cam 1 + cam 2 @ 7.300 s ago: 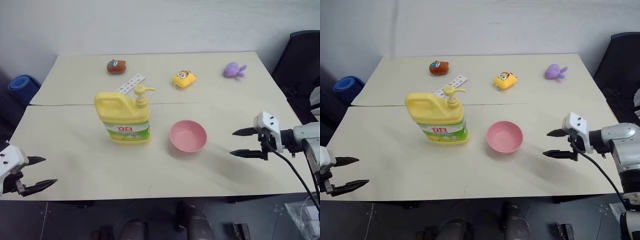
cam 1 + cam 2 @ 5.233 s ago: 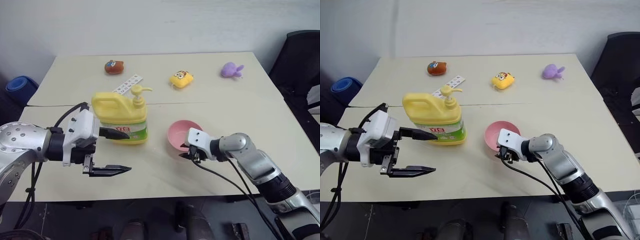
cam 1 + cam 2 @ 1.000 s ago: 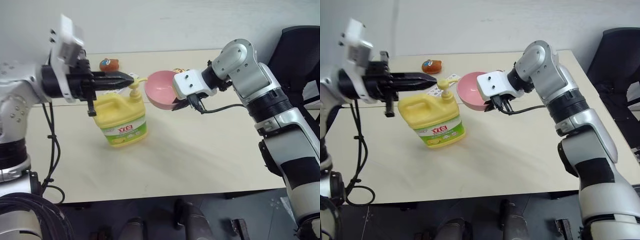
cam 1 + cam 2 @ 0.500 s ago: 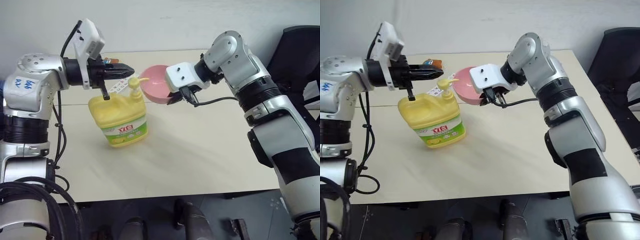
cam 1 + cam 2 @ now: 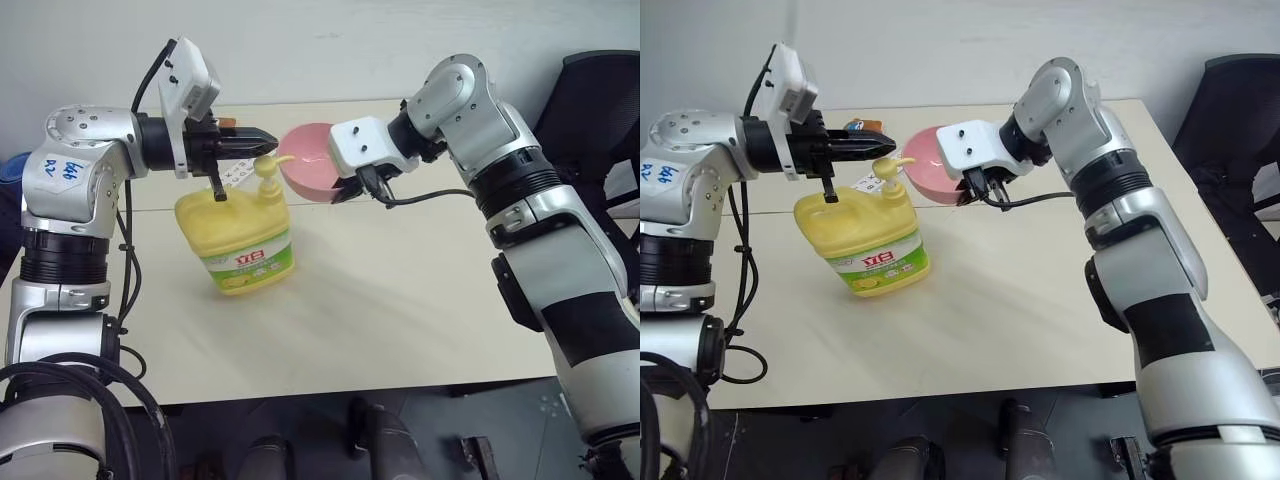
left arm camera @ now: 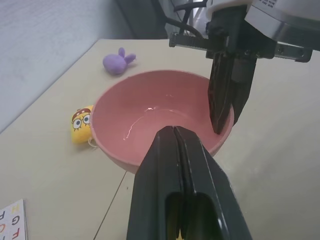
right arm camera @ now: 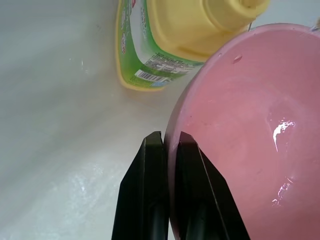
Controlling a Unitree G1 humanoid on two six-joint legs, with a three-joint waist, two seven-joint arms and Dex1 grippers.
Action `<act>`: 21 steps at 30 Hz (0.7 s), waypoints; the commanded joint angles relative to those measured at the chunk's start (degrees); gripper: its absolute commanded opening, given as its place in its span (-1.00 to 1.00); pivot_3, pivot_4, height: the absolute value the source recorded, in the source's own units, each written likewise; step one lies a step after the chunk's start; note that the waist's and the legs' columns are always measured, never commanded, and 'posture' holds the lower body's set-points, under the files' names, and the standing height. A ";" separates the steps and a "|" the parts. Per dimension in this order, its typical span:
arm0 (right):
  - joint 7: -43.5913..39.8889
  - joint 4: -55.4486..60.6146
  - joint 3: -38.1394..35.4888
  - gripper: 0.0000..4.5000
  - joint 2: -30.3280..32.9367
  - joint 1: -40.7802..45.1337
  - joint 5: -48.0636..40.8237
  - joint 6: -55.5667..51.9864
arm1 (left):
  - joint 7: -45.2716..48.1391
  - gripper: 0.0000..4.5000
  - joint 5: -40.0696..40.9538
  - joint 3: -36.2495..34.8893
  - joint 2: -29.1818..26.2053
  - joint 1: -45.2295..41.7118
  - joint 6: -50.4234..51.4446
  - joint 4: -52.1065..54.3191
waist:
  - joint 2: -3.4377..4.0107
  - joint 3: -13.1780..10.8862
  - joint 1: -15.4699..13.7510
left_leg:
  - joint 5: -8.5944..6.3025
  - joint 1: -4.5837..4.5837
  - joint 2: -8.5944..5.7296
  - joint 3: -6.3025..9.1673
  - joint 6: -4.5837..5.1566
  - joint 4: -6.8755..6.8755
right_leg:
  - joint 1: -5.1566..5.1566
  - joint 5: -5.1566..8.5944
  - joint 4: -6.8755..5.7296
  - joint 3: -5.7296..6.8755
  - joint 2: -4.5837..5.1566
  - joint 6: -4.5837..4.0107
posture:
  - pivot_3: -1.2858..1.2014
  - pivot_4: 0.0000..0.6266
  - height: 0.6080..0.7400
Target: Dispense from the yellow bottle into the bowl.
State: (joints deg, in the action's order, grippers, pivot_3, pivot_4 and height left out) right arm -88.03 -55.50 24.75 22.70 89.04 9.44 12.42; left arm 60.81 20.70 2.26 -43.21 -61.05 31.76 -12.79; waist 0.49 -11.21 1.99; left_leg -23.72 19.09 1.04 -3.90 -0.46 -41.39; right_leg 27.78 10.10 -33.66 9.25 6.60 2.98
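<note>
The right gripper (image 7: 169, 145) had its two black fingers (image 7: 150, 190) pinched on the rim of the bowl (image 5: 312, 172), one finger inside the wall and one outside, and it held the pink bowl up off the tabletop (image 5: 400, 300), tilted, with its open side turned toward the left. In the right wrist view the rim ran between the two fingers and the inside of the bowl shone a little.

The left gripper (image 5: 262, 141) had its fingers (image 6: 180, 165) pressed together with nothing between them. They pointed roughly level toward the right, lying just over the pump head of the yellow bottle (image 5: 240, 235); I could not tell whether they touched it. In the left wrist view their tips reached to the near edge of the bowl, with the right gripper's fingers on the right-hand rim.

The yellow bottle stood upright on the tabletop, left of the middle, its green-and-white label facing the near edge and its handle toward the left. Its pump spout pointed right, toward the raised bowl, which hung just beside and a little above it.

Farther back, a white card with coloured letters (image 5: 238, 172) lay behind the bottle. In the left wrist view a small yellow plush toy (image 6: 80, 124) and a purple plush toy (image 6: 118, 61) lay on the tabletop beyond the bowl, well apart from each other.
</note>
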 commanded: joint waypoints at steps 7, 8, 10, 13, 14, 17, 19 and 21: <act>-0.89 1.43 -2.35 -1.00 -0.37 2.07 -0.76 0.20 | 0.62 -0.99 -0.52 -1.90 -1.23 0.78 -1.23 3.09 | 0.00 0.00 -0.05 | 0.00 0.01 0.00 0.01 0.00 -0.03 | 0.00 0.00 -0.01 0.00 0.01 0.00 | 0.03 -0.52 1.00; -0.87 1.43 -2.34 -1.00 -0.39 2.06 -0.73 0.22 | 0.89 -0.99 -0.90 -1.56 -1.43 1.19 -1.72 3.29 | 0.00 0.00 -0.06 | 0.00 0.01 0.00 0.01 0.00 -0.03 | 0.00 0.00 -0.01 0.00 0.01 0.00 | 0.03 -0.52 1.00; -0.81 1.43 -2.32 -1.00 -0.40 2.04 -0.69 0.31 | 1.38 -0.99 -1.74 -0.76 -1.72 1.97 -2.67 3.54 | 0.00 0.00 -0.06 | 0.00 0.01 0.00 0.01 0.00 -0.03 | 0.00 0.00 -0.01 0.00 0.01 0.00 | 0.03 -0.52 1.00; -0.99 1.53 -2.25 -1.00 -0.37 1.94 -0.65 0.50 | 1.52 -0.99 -3.12 0.38 -1.63 2.49 -3.76 3.05 | 0.00 0.00 -0.06 | 0.00 0.00 0.00 0.01 0.00 -0.04 | 0.00 0.00 -0.02 -0.01 0.01 0.00 | 0.03 -0.52 1.00; -1.03 1.56 -2.22 -1.00 -0.39 1.92 -0.64 0.54 | 1.58 -0.99 -3.50 0.59 -1.53 2.56 -4.11 2.80 | 0.00 0.00 -0.07 | 0.00 0.00 0.00 0.01 0.00 -0.05 | -0.01 0.00 -0.03 -0.01 0.01 0.00 | 0.03 -0.52 1.00; -1.37 1.94 -2.16 -1.00 -0.43 1.78 -0.74 0.63 | 2.31 -0.99 -5.91 2.34 -1.38 3.00 -6.42 1.61 | 0.00 0.00 -0.08 | 0.00 -0.01 -0.01 0.01 0.00 -0.08 | -0.02 0.00 -0.06 -0.01 0.01 0.00 | 0.03 -0.52 1.00; -1.54 2.17 -2.16 -1.00 -0.47 1.74 -0.83 0.58 | 2.77 -0.99 -6.50 2.86 -1.14 3.07 -6.84 0.97 | 0.00 0.00 -0.10 | 0.00 -0.05 -0.01 0.00 0.00 -0.09 | -0.05 0.00 -0.08 -0.01 0.02 0.00 | 0.03 -0.52 1.00; -1.72 2.39 -2.19 -1.00 -0.47 1.70 -0.93 0.58 | 3.11 -0.99 -6.80 3.14 -0.81 3.03 -6.92 0.35 | 0.00 0.00 -0.12 | 0.00 -0.09 -0.01 0.00 0.00 -0.10 | -0.09 0.00 -0.09 -0.03 0.02 0.00 | 0.03 -0.52 1.00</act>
State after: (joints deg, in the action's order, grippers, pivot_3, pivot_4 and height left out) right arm -88.30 -55.39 24.35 22.27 89.04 9.45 12.47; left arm 62.92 15.92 3.33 -43.88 -59.01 24.44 -11.45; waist 0.49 -11.20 1.87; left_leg -23.72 18.97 1.03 -3.90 -0.46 -41.49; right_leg 27.68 10.10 -33.75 9.22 6.61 2.98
